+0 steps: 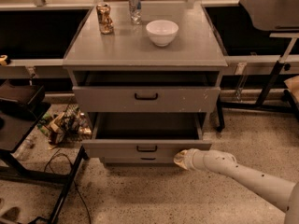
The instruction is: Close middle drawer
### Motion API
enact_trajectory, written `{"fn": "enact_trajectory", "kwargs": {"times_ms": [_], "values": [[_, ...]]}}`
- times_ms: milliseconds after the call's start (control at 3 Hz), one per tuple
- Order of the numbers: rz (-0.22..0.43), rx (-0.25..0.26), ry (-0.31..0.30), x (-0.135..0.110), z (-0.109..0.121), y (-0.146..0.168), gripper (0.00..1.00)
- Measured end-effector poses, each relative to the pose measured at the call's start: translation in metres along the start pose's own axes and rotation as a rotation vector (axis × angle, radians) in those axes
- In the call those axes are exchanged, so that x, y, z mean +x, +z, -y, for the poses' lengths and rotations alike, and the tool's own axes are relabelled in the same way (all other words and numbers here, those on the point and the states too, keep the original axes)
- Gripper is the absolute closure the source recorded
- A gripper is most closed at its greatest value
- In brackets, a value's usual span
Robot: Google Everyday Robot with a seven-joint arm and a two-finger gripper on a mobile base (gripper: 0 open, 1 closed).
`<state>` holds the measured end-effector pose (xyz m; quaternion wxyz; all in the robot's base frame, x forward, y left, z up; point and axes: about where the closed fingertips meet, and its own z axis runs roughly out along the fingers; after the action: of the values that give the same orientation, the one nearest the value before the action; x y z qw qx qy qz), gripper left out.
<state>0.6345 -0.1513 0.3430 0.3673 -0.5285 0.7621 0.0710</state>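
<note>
The middle drawer (pixel 147 148) is pulled far out of the grey cabinet (pixel 145 50), showing its deep dark interior. Its low front has a small black handle at the centre. My gripper (pixel 181 158) is on the end of a white arm that comes in from the lower right. It sits low, against the right part of the middle drawer's front, right of the handle. The top drawer (pixel 145 98), with a taller chipped front, stands slightly open above. A strip of the lowest drawer (pixel 147 160) shows under the middle one.
On the cabinet top stand a white bowl (pixel 161 31), a metal can (pixel 135 6) and a crumpled gold-brown can (pixel 104 18). Clutter (pixel 65 125) and a black stand (pixel 18 125) with cables lie on the floor at left. A black table leg (pixel 271 83) stands at right.
</note>
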Motion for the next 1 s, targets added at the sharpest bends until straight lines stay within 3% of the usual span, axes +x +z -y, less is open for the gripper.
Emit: {"fn": "enact_trajectory", "kwargs": {"times_ms": [333, 667, 1000], "values": [[0.003, 0.004, -0.016, -0.004, 0.02, -0.002, 1.0], [0.003, 0.004, -0.016, -0.004, 0.02, -0.002, 1.0], [0.005, 0.006, -0.029, -0.008, 0.037, -0.004, 1.0]]}}
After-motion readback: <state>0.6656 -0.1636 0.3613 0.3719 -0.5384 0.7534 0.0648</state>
